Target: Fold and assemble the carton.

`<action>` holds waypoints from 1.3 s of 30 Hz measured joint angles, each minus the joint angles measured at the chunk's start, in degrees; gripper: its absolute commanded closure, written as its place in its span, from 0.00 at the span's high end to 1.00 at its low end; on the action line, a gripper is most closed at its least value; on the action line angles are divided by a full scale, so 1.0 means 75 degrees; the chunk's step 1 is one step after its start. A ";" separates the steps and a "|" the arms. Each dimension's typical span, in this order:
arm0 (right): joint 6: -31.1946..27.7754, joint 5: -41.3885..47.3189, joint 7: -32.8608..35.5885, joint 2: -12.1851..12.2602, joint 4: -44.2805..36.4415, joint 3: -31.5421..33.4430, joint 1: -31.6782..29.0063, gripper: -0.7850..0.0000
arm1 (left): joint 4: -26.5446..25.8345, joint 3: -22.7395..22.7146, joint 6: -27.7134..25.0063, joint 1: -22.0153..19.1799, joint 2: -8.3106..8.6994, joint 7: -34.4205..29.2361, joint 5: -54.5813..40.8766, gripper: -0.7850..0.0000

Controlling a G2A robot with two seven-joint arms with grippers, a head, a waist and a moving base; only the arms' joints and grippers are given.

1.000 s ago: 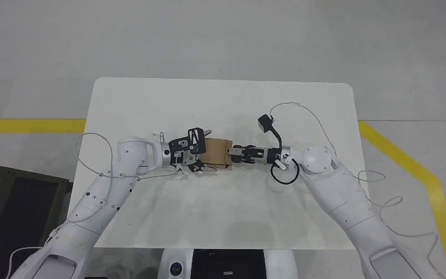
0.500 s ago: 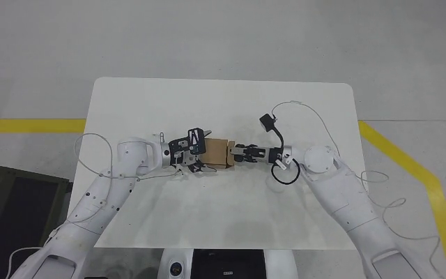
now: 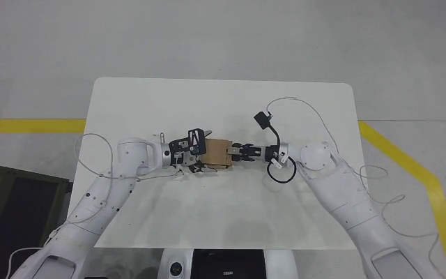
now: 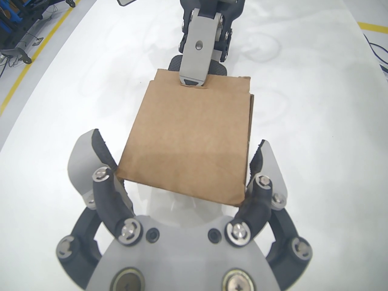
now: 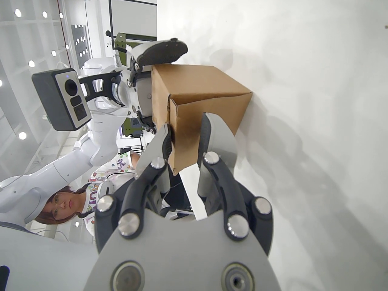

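The brown cardboard carton is near the middle of the white table, held up above it as a squared-up box, directly between my two grippers. In the left wrist view its flat top panel runs away from the camera, and at the far end the edge is slightly stepped where one layer of board overlaps another. In the right wrist view the carton shows a corner seam that gapes a little, so that end is not fully tucked.

The left gripper straddles the near end of the carton. Its fingers are spread wide, one pad at one lower corner and the other at the opposite side wall, without clamping the carton. From above, this left gripper meets the carton's end nearest its own arm.

The right gripper comes in from the opposite end. Its fingers are drawn close together with a small gap between them, pushing at the carton's edge without pinching it. In the left wrist view the same gripper has one grey finger lying over the far top edge and a black pad beneath it. From above it touches the carton's other end.

A black camera box stands on the left wrist just beside the carton. A black cable loop hangs off the right arm. A yellow floor line runs beyond the table's side.
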 measured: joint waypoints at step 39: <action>0.0302 -0.0482 0.0251 0.0201 -0.0943 0.0416 -0.0624 0.00 | -0.0017 0.0016 0.0035 0.0021 0.0017 -0.0085 -0.0070 1.00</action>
